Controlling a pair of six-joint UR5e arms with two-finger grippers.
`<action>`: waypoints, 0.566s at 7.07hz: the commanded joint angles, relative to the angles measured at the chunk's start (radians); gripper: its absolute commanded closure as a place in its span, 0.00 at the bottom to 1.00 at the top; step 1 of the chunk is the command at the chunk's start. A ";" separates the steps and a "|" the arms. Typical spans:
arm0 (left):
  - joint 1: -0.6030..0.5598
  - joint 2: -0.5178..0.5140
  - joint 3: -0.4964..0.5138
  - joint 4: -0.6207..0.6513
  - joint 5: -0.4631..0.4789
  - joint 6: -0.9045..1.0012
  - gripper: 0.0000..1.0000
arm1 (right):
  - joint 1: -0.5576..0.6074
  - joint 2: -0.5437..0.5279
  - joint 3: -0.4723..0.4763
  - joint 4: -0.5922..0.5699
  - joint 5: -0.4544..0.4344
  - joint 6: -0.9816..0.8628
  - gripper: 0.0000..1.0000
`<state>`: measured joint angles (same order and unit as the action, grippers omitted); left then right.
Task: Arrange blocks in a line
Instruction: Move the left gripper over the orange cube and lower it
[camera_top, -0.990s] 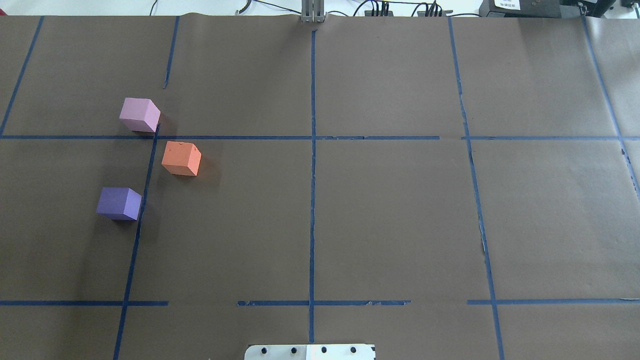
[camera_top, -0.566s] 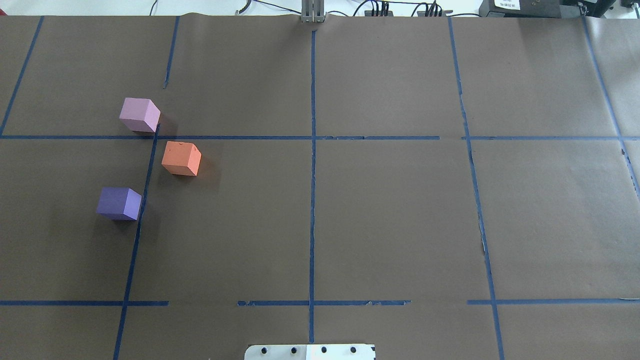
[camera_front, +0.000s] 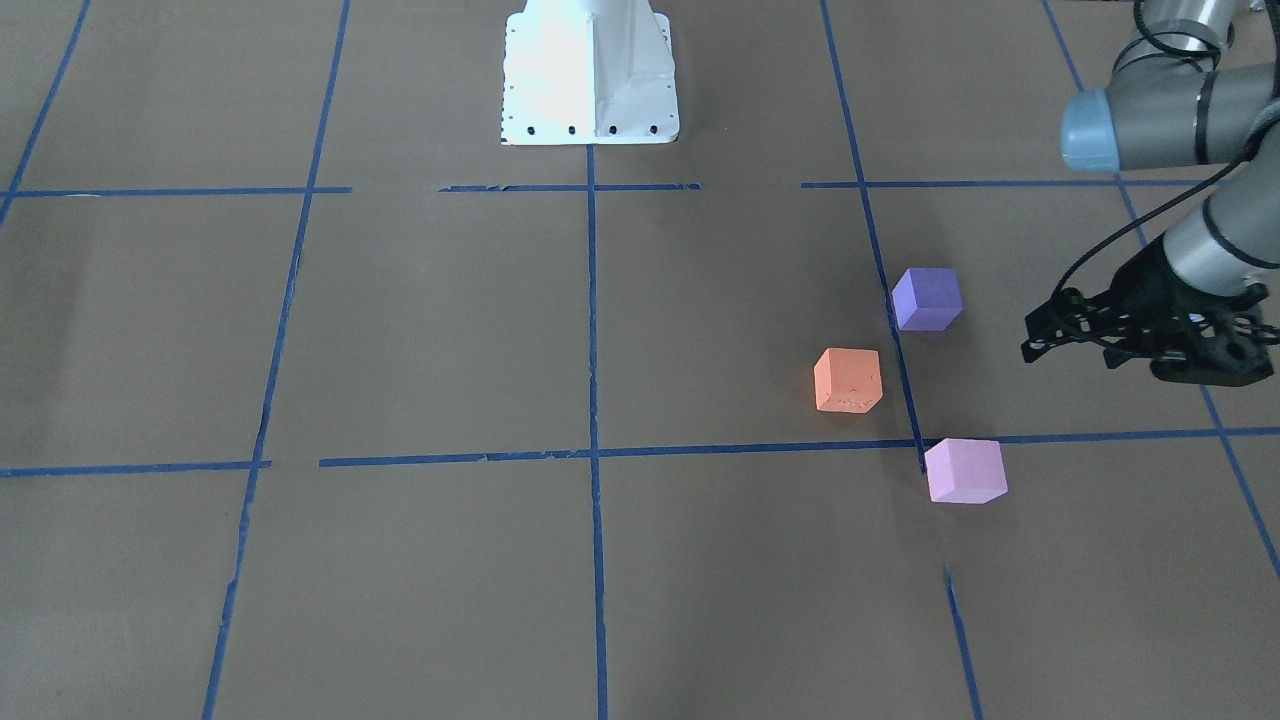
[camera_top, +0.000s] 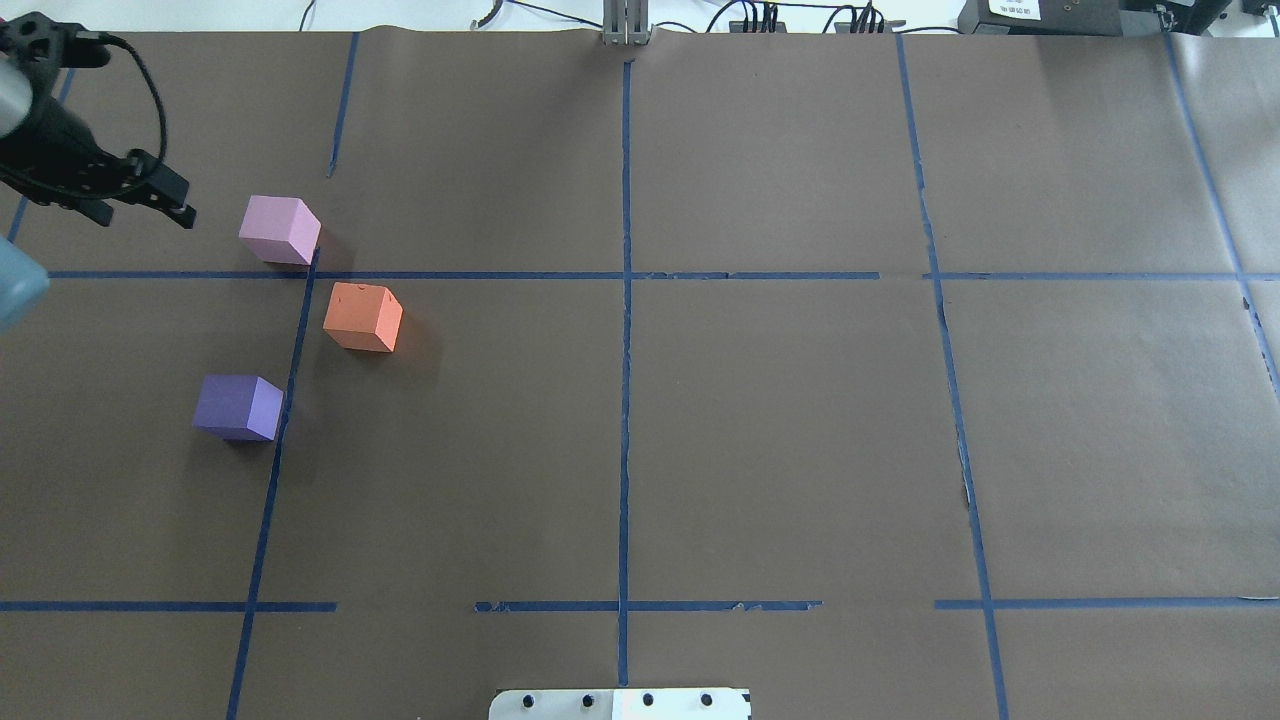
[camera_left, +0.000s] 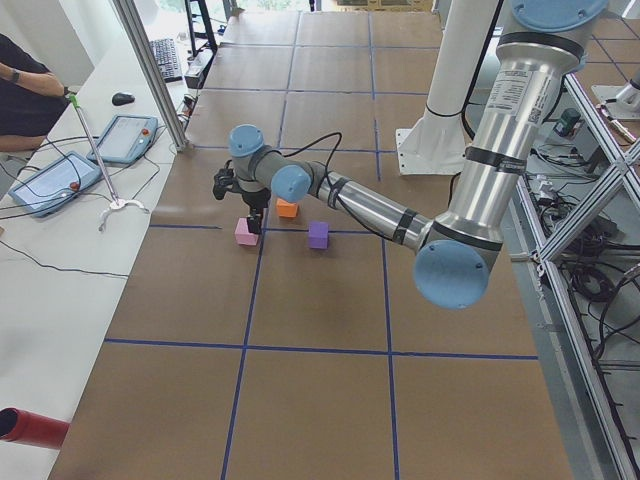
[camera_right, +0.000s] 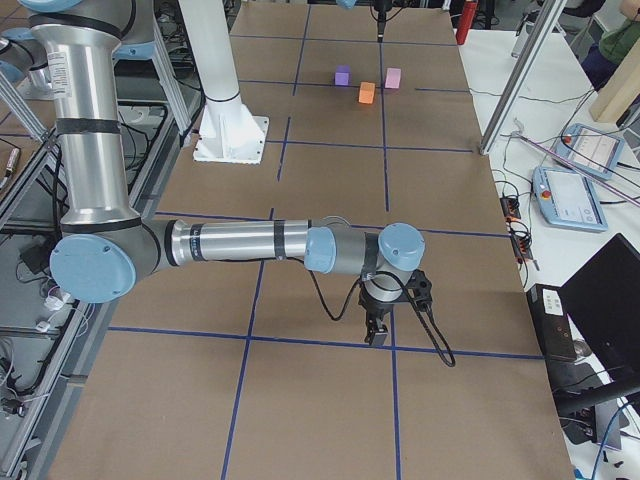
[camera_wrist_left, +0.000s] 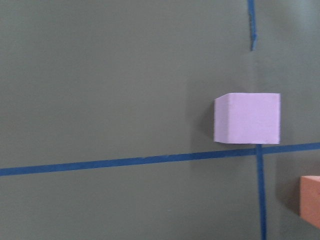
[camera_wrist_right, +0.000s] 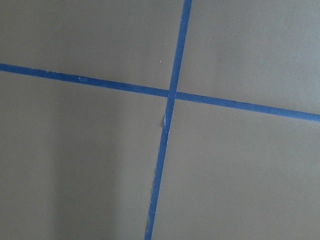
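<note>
Likely light, soft foam | pink block (camera_top: 280, 230) near left fingers (camera_top: 166, 189), spread apart | pinch opposite flat faces

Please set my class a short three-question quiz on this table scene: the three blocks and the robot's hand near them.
1. True or false: the left hand grips the pink block.
2. Which block lies nearest the robot's base? A. orange block B. violet block C. pink block
3. Fill the gap: the ___ block lies alone on its side of the tape line that runs toward the robot.
Key: 1 false, the left hand hangs apart from the pink block and holds nothing; 2 B; 3 orange.
</note>
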<state>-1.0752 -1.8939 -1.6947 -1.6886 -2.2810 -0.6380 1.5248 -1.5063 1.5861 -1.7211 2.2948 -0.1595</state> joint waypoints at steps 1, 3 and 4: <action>0.169 -0.079 0.009 -0.003 0.095 -0.128 0.00 | 0.000 0.000 0.000 0.000 0.000 0.000 0.00; 0.216 -0.085 0.015 0.001 0.129 -0.164 0.00 | 0.000 0.000 0.000 0.000 0.000 0.000 0.00; 0.233 -0.085 0.024 -0.044 0.129 -0.164 0.00 | 0.000 0.000 0.000 0.000 0.000 0.000 0.00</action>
<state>-0.8654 -1.9768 -1.6789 -1.6992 -2.1597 -0.7951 1.5248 -1.5064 1.5861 -1.7211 2.2948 -0.1595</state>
